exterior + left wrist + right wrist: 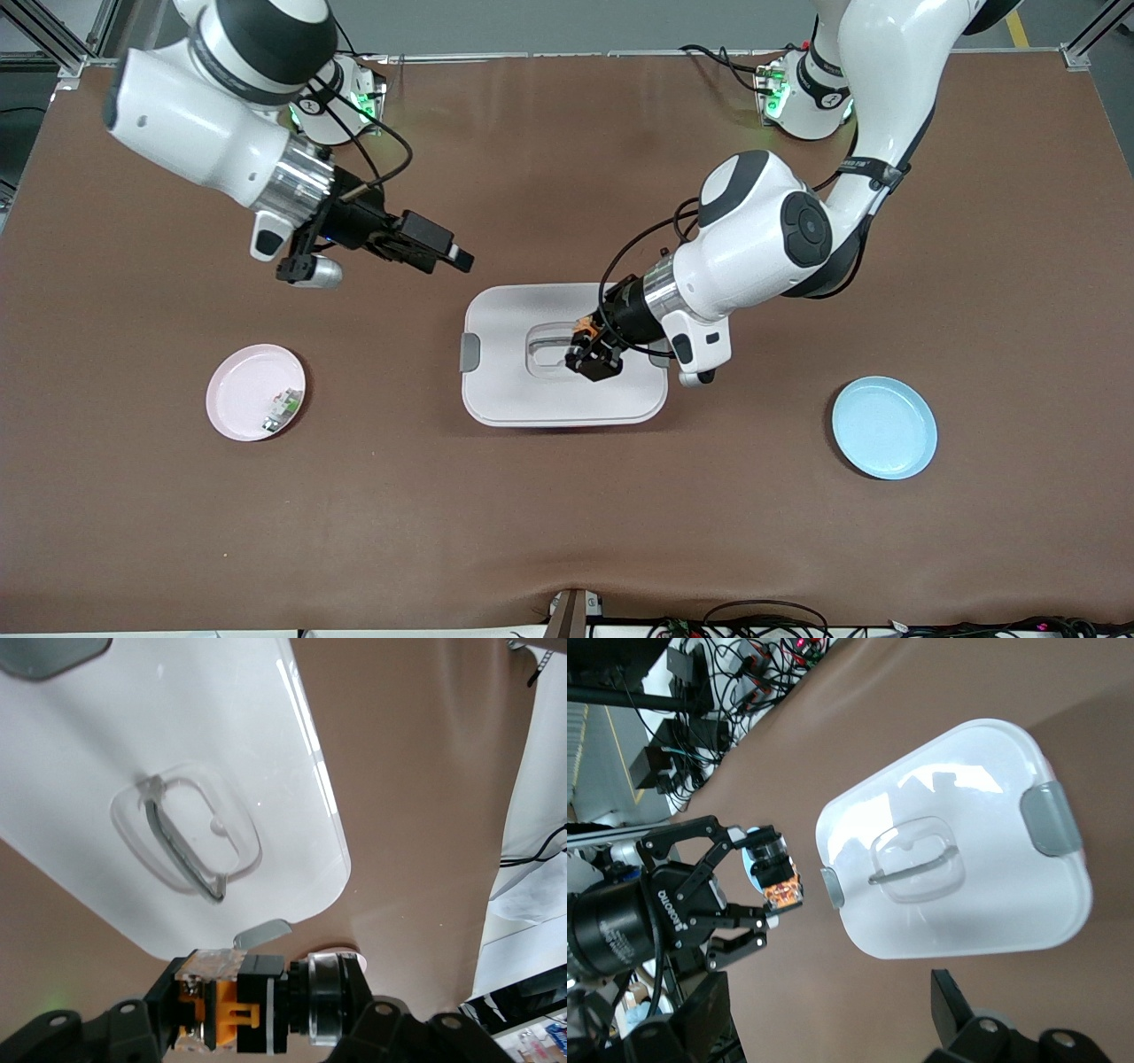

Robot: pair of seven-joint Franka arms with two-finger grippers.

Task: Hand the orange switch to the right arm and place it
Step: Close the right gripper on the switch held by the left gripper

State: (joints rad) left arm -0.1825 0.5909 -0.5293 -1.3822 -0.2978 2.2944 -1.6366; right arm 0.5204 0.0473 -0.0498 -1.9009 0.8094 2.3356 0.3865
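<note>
Both arms wear glossy white shells with black joint bands and silver wrist rings; black end effectors, left end effector (595, 354), right end effector (443, 252), trail looping black cables; bases glow green.

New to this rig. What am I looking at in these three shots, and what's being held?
Two white robot arms work at a brown table. One picture comes from a high camera facing them; the other two come from cameras on each arm's wrist.

The left gripper hangs over a white lidded box in the middle, shut on the orange switch, a small black part with orange. The right gripper waits open in the air, holding nothing.

A pink plate with a small green-and-white part lies toward the right arm's end; a bare blue plate lies toward the left arm's.
</note>
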